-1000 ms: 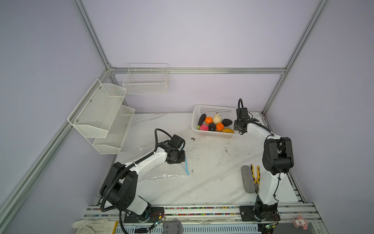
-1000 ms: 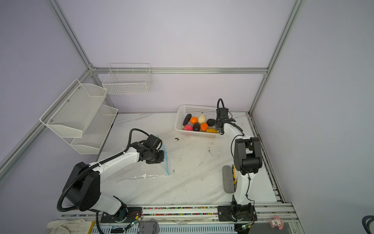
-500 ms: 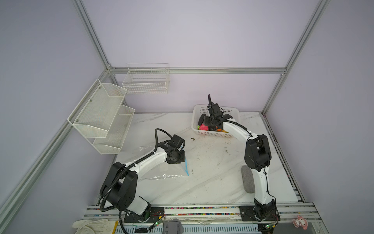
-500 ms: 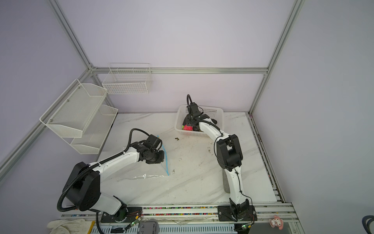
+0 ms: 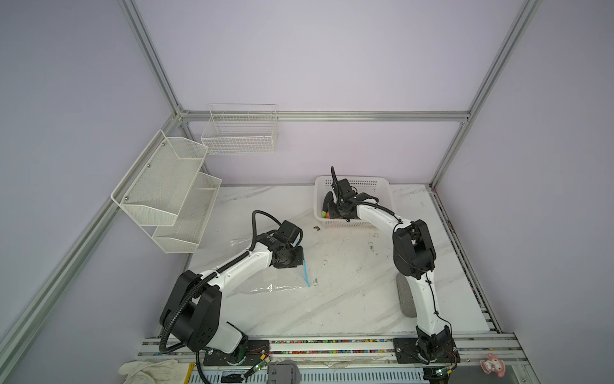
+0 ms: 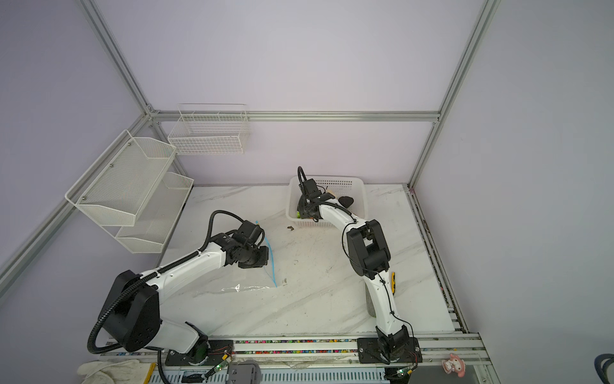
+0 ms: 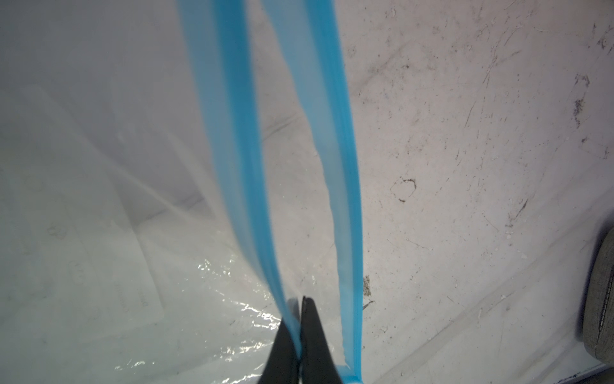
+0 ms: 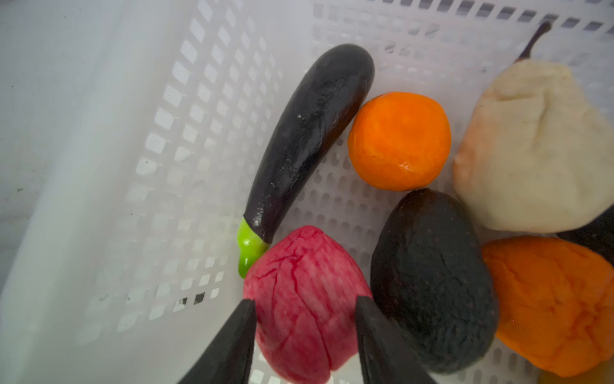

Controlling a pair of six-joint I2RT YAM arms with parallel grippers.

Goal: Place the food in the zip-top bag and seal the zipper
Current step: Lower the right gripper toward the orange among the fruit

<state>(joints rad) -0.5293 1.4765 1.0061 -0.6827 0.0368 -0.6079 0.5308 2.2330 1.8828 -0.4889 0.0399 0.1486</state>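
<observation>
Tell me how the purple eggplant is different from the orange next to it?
The eggplant is long and thin; the orange is round. The eggplant is dark purple with a green stem; the orange is bright orange all over. Both lie in the white basket.

A robot lab (test cell) — aluminium frame, bare lilac walls, two arms on a rail.

The left gripper pinches one blue strip of the zipper. The other strip runs free just beside it.
</observation>
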